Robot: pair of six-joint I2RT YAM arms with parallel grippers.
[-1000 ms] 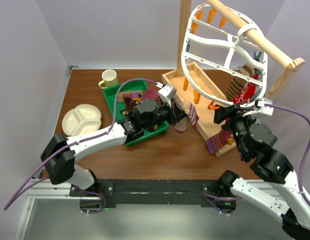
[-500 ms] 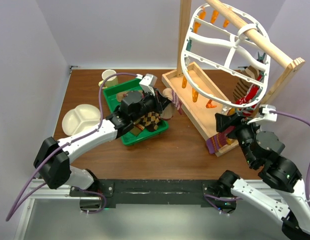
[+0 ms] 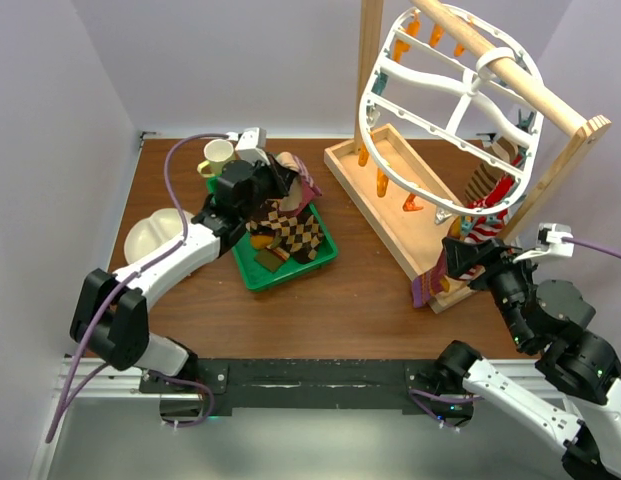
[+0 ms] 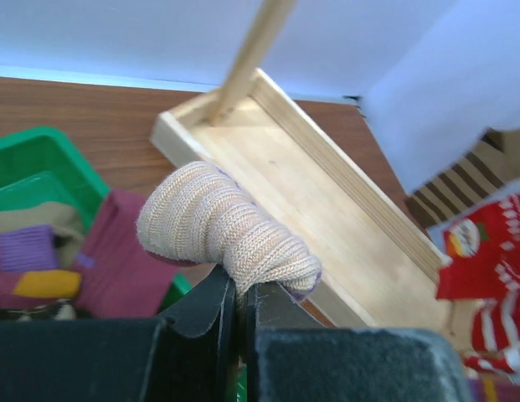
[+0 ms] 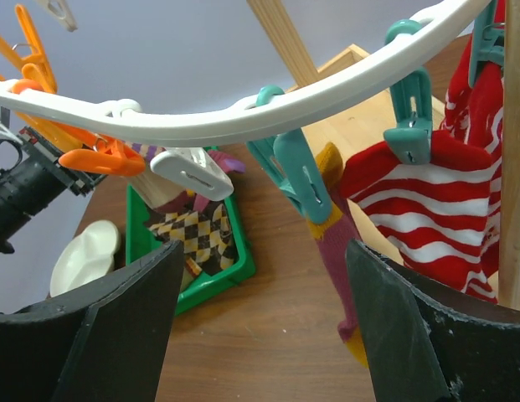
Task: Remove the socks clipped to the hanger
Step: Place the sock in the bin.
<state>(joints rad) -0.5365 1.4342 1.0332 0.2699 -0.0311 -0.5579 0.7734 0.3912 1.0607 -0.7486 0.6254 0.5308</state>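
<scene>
The white oval hanger point(image 3: 363, 118) hangs from the wooden rail, and its rim point(image 5: 243, 121) crosses the right wrist view. Still clipped to it are a red-and-white striped sock point(image 5: 435, 209), a maroon sock with yellow bands point(image 5: 343, 260) and a brown striped sock point(image 3: 485, 170). My right gripper point(image 5: 264, 327) stands open just below and in front of the teal clip point(image 5: 297, 180) that holds the maroon sock, holding nothing. My left gripper point(image 4: 240, 306) is shut on a tan ribbed sock point(image 4: 218, 222), held over the green tray point(image 3: 325, 262).
Several loose socks, one argyle point(image 3: 290, 232), lie in the green tray. A white cup point(image 3: 218, 152) and a divided white plate point(image 3: 155, 235) sit at the left. The wooden stand's base box point(image 3: 390, 195) lies under the hanger. Orange clips point(image 5: 100, 159) dangle from the rim.
My left arm has carried the tan sock left and back, from beside the stand to over the green tray. My right gripper has drawn back from the hanger and opened wider.
</scene>
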